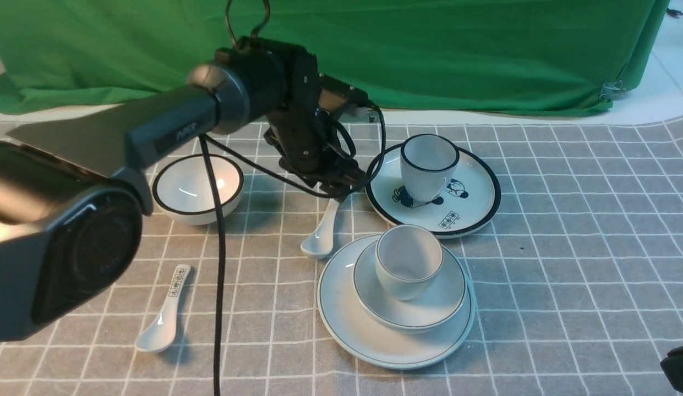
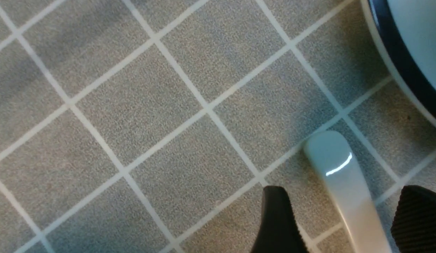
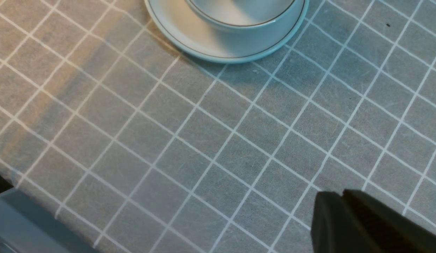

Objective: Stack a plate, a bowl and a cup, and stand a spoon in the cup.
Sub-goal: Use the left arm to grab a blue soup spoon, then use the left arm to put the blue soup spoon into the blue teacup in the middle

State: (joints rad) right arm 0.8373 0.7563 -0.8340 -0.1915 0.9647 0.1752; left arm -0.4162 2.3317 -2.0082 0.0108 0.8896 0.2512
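Note:
The plain white plate lies front centre with the shallow bowl on it and the thin-rimmed cup standing in the bowl. Just left of the stack, the plain white spoon lies on the cloth, handle pointing away. My left gripper hangs low over that handle's end. In the left wrist view the left gripper is open, and the spoon handle lies between the fingers with a gap on each side. My right gripper is shut and empty over bare cloth near the plate.
A black-rimmed bowl stands back left. The cartoon plate carries a black-rimmed cup right beside the left gripper. A spoon with printed characters lies front left. A black cable hangs across the cloth.

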